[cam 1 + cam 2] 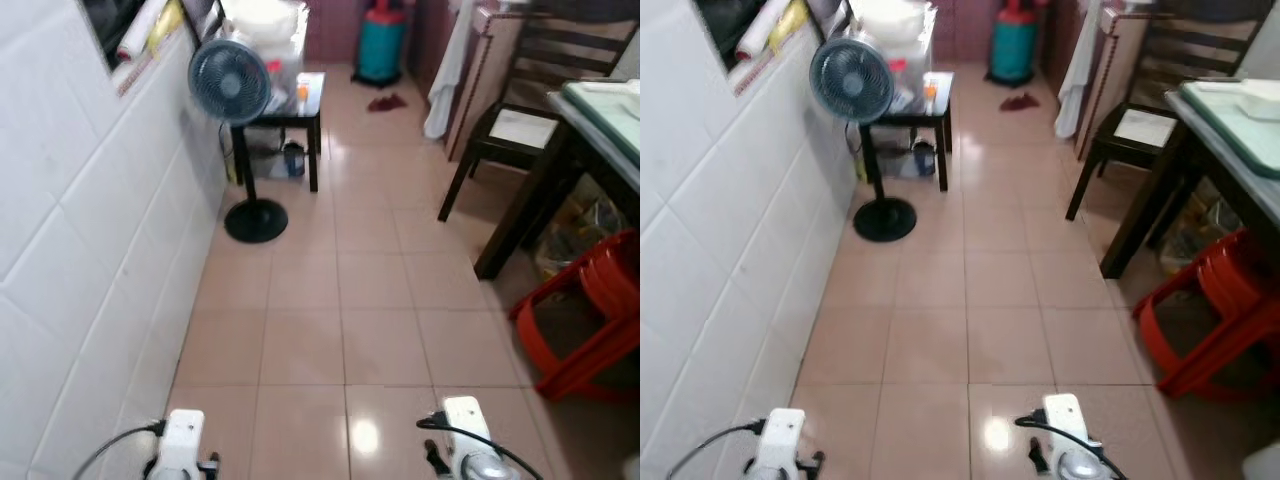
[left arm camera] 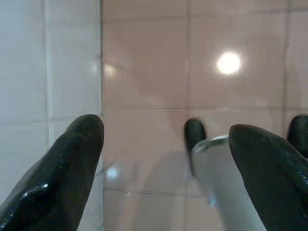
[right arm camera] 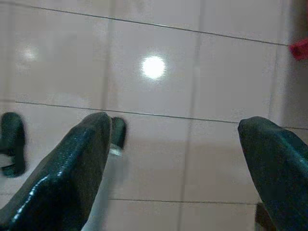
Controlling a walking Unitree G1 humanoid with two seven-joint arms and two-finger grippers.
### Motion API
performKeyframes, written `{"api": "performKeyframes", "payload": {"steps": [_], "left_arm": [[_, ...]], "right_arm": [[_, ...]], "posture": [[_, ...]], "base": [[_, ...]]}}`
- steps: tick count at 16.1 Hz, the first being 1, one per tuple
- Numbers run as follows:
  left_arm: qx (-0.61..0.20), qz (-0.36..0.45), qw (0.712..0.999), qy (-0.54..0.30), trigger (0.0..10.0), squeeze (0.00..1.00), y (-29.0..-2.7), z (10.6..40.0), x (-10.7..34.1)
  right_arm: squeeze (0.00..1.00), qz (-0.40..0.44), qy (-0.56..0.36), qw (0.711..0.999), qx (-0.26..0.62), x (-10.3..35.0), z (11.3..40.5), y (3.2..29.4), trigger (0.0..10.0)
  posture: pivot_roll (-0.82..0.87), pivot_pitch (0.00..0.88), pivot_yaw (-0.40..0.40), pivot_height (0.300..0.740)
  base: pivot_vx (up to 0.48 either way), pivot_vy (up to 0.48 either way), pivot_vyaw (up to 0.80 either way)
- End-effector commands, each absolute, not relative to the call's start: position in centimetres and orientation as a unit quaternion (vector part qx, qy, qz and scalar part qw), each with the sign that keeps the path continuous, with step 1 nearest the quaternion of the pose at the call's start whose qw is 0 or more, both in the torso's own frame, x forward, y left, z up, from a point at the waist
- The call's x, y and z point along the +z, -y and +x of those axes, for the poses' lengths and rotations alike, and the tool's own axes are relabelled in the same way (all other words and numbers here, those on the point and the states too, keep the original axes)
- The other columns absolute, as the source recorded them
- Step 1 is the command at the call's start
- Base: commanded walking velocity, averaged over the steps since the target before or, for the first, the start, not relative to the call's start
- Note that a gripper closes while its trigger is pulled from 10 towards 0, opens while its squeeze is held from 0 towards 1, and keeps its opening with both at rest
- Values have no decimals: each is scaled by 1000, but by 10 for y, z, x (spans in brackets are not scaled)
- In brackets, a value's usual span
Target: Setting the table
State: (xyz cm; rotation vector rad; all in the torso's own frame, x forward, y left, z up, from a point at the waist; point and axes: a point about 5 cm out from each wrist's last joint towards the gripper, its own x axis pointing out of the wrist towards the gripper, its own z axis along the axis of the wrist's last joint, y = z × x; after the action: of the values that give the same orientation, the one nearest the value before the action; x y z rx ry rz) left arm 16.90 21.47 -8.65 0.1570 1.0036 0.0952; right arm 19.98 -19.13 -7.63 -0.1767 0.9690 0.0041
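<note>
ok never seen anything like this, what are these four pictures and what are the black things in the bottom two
It is a walking humanoid robot in a home. The top two pictures come from the two eyes in its head, looking down a tiled floor. A standing fan and a small black side table stand by the white tiled wall on its left. A dark chair, a dining table and red stools are on its right. The white shapes at the bottom edge are its arms.

The bottom two pictures come from cameras on its wrists. The black things are the fingers of its left claw and right claw, both open, holding nothing and pointing at the floor.
</note>
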Motion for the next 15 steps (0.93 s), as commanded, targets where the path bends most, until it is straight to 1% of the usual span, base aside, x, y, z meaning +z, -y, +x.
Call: {"api": "performKeyframes", "payload": {"steps": [1,6,9,15], "left_arm": [[40,83,874,-477,10000,0,-213,170,-86],[36,82,875,-476,10000,0,-212,169,-87],[36,80,874,-478,10000,0,-212,168,-87],[34,79,874,-479,10000,0,-213,168,-87]], "right_arm": [[0,-90,-469,879,4,-77,197,194,10000],[0,-101,-470,877,11,-78,195,196,10000],[0,-110,-467,877,13,-78,194,201,10000],[0,-110,-466,878,15,-77,195,200,10000]], "posture": [[-90,88,8,740],[-93,96,5,740],[-95,100,5,740],[-97,104,7,740]], "base": [[0,0,0],[373,0,0],[442,0,0],[453,0,0]]}}
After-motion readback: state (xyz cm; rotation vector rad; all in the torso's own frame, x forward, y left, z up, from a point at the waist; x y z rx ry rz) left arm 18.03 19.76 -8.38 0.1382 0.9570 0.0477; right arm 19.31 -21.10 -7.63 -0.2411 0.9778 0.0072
